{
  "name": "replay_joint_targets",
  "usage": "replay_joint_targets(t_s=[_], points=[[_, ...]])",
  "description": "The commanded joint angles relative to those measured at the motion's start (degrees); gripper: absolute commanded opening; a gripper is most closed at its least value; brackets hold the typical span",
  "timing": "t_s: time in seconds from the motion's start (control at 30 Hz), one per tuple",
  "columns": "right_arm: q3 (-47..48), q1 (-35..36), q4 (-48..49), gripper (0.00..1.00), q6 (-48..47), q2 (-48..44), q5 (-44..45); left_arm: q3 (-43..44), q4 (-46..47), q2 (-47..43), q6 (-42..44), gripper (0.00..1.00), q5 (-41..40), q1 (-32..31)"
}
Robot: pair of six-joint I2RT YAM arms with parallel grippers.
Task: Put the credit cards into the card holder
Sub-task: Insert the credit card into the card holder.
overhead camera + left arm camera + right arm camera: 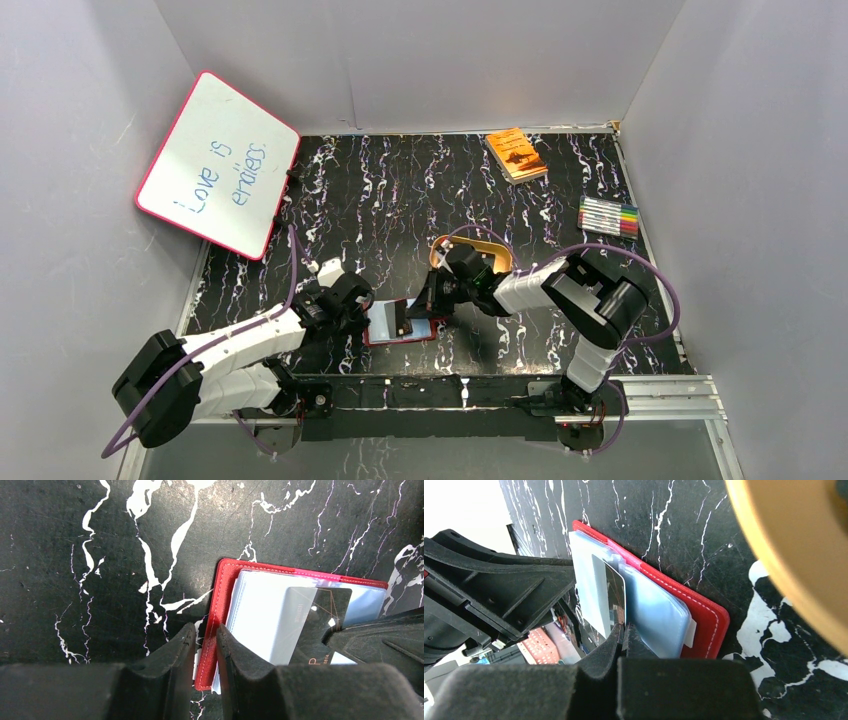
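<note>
Pinched narrow, the right hand (pixel 623 631) grips the near side of a dark credit card (pixel 613 595), its jaws all but closed with only the card's thickness between them. The card holder (pixel 706 617) lies open on the surface (pixel 684 525) between the two arms, with its red cover down and its stack of clear sleeves (pixel 659 612) facing up. At the holder's outer red edge, on the side away from the right arm, the left hand (pixel 205 637) is also drawn narrow, with the cover's edge between its fingers, apparently to pin it in place. The card's short axis runs from the right hand across the holder toward the left hand, and in the left wrist view it sits slightly askew to the sleeve edges. Its leading part shows grey, as if behind plastic, while the held side is plain black, so it seems to be partly inside one sleeve. The coming move looks like a push along that short axis toward the pinned edge, made by the right arm. The slant probably wants squaring first, or a corner may catch. The other sleeves look whitish-blue, and whether they hold cards cannot be told. A gold tray (pixel 789 555) sits just beside the right hand, its inside hidden.
</note>
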Motion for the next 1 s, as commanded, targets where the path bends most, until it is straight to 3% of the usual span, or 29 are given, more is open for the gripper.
replay_joint_targets(t_s=[0.0,0.97], points=[[0.7,1.5,-1.4,0.00,0.5,-1.2,2.9,-3.1,-2.2,1.5,-0.8,0.21,3.5,0.0],[0.1,4.7,-2.0,0.00,10.1,-1.3,9.8,-5.5,0.8,0.7,-3.4,0.18,6.7,-0.1]])
